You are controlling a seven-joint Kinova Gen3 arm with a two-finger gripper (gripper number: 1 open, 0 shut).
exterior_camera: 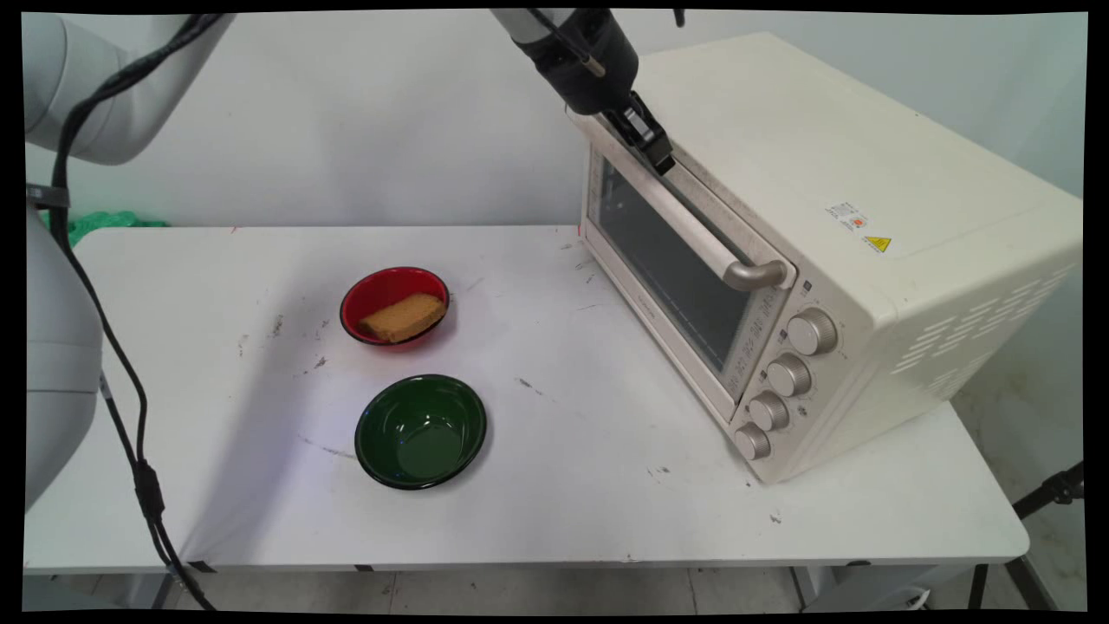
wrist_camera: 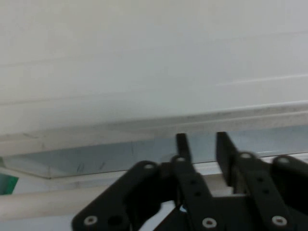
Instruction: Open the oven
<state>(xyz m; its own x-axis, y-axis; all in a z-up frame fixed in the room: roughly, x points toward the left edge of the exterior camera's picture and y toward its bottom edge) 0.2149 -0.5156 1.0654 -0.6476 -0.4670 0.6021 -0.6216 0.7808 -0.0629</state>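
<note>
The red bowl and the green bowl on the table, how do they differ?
The red bowl holds a brown sponge-like block; the green bowl holds nothing. The red bowl looks smaller than the green bowl. The red bowl sits farther back, the green bowl nearer the camera. Both are round, upright and dark-rimmed.

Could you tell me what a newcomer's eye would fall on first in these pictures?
Most striking is the cream toaster oven on the table's right side, with the black pincer at the far end of its door handle. Left of it stand a red bowl holding a slice of bread and, nearer the camera, an empty green bowl.
</note>
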